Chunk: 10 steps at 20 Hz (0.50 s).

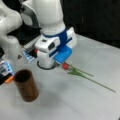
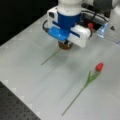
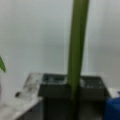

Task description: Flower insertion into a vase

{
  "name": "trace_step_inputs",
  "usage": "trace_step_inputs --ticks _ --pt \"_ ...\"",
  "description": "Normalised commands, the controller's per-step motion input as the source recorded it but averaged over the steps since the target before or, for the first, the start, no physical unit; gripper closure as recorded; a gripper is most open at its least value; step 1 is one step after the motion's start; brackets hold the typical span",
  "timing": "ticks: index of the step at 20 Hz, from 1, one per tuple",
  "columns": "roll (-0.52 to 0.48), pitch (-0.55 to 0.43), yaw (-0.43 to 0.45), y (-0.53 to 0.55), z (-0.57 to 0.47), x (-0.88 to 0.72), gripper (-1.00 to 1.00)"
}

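Note:
A red-headed flower (image 1: 66,66) with a long green stem (image 2: 50,58) is held well above the white table, its head right at my gripper (image 1: 61,62). In the wrist view the stem (image 3: 76,50) runs straight down between the dark fingers (image 3: 55,87), which press against it from both sides, so the gripper (image 3: 74,95) is shut on it. The brown vase (image 1: 26,86) stands upright beside the gripper in a front view, at the lower left. In a front view the vase (image 2: 65,46) peeks out behind the gripper body.
A second red flower (image 2: 99,66) lies on the table at a front view's right, its stem pointing to the bottom. The arm's base and small blue and orange fixtures (image 1: 6,68) stand at a front view's left. A dark perforated board (image 2: 15,110) borders the table.

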Motion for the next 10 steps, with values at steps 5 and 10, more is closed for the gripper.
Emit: trace_step_inputs --ticks 5,10 --pt "0.115 -0.052 0.027 0.01 -0.05 -0.07 1.0" --pt "0.115 -0.052 0.027 0.01 -0.05 -0.07 1.0"
